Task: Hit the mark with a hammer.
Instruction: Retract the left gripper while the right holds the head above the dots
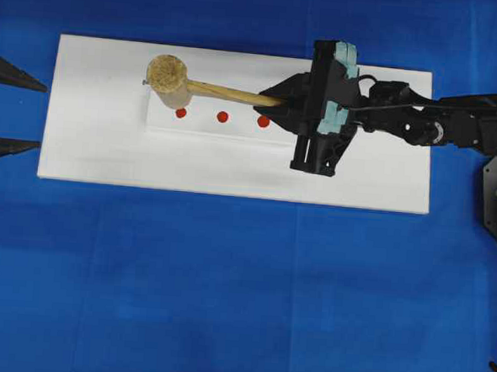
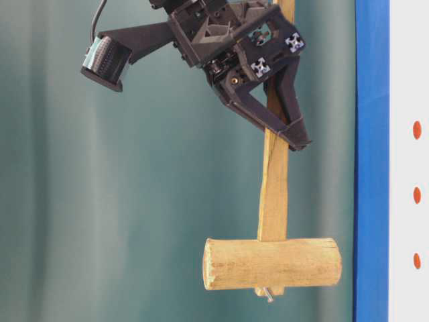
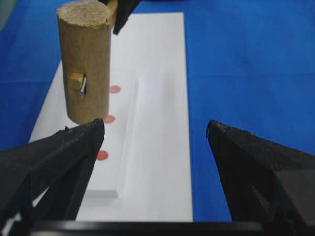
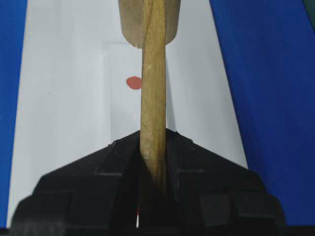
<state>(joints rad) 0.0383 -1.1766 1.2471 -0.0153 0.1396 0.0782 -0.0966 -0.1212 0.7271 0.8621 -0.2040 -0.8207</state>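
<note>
My right gripper (image 1: 279, 103) is shut on the flat handle (image 1: 233, 93) of the hammer, a light wooden mallet. Its thick cylindrical head (image 1: 167, 73) hangs above the raised white strip (image 1: 210, 126), level with the leftmost of three red marks (image 1: 180, 113) and apart from it. The table-level view shows a clear gap between the head (image 2: 271, 263) and the board with that mark (image 2: 417, 261). In the right wrist view the handle (image 4: 153, 98) runs straight out from between the closed jaws. My left gripper (image 3: 155, 130) stands open and empty at the board's left end, facing the head (image 3: 86, 64).
The white board (image 1: 384, 173) lies on a blue cloth (image 1: 225, 294). The other two red marks (image 1: 222, 116) (image 1: 263, 121) sit in a row under the handle. The right arm (image 1: 455, 123) reaches in from the right edge.
</note>
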